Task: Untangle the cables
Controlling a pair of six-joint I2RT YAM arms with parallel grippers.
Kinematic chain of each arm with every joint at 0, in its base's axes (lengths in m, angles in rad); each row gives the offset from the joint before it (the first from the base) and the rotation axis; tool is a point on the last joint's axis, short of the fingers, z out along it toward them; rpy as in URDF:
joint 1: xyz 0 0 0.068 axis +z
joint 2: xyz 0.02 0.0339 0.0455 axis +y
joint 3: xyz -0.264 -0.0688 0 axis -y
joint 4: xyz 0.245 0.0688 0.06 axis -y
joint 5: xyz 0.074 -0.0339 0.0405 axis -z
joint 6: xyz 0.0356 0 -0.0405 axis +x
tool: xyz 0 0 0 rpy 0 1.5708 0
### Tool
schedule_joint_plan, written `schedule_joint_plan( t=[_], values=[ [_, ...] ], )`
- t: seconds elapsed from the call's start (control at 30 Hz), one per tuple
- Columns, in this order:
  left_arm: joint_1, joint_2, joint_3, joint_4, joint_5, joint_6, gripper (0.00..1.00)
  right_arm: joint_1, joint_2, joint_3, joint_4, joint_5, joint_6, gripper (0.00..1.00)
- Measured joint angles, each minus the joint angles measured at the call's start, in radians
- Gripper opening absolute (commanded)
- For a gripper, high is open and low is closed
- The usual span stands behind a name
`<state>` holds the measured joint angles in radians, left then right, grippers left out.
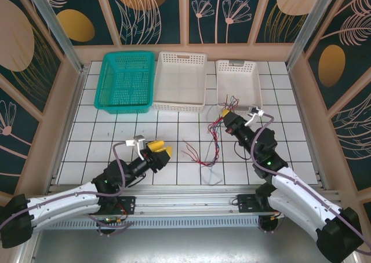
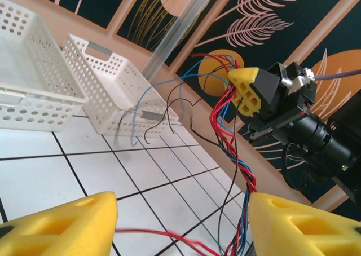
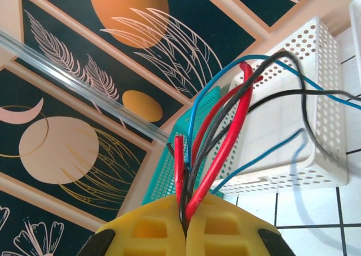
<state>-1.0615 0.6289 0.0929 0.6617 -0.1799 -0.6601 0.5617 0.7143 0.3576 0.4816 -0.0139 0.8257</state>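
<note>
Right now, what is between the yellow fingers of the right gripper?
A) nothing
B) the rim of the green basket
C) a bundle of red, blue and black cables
C: the right wrist view shows the right gripper shut on the cables, which rise out of it.

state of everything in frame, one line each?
left tool: open, gripping nothing
right tool: shut on the cables
cables: tangled, twisted bundle, top end held up, lower ends on the table
teal basket: empty
middle white basket: empty
right white basket: empty
</note>
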Motion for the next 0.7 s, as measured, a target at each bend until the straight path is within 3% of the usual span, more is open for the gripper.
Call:
schedule_joint_plan(
  t=[0.17,0.7],
  values=[
    [0.000,0.122,0.037,0.000,0.050,0.000,0.66,0.000,0.009,0.017,-0.006,-0.040,-0.031,0.00],
    [0.000,0.319,0.093,0.155,0.226,-0.064,0.67,-0.004,0.067,0.100,-0.012,-0.130,-0.069,0.00]
  ],
)
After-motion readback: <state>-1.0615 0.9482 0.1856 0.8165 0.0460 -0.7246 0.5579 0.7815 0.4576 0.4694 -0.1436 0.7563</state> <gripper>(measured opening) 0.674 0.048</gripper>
